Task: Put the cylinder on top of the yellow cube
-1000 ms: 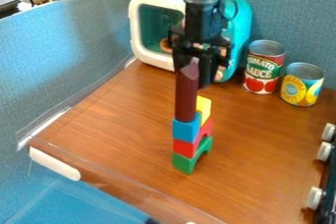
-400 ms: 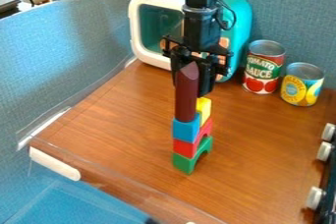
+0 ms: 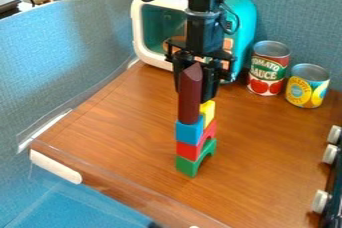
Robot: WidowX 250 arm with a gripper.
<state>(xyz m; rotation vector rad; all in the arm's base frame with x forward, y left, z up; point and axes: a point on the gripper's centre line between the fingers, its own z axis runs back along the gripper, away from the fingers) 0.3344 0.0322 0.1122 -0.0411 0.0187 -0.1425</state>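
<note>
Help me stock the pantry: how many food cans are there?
2: a red can near the back wall, and a yellow can just right of it. More may be hidden behind the arm.

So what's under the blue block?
Under the blue block is a red arch, then a green arch standing on the brown tabletop. I can't see the bit of red that the blue block sits on, because it's covered.
</note>
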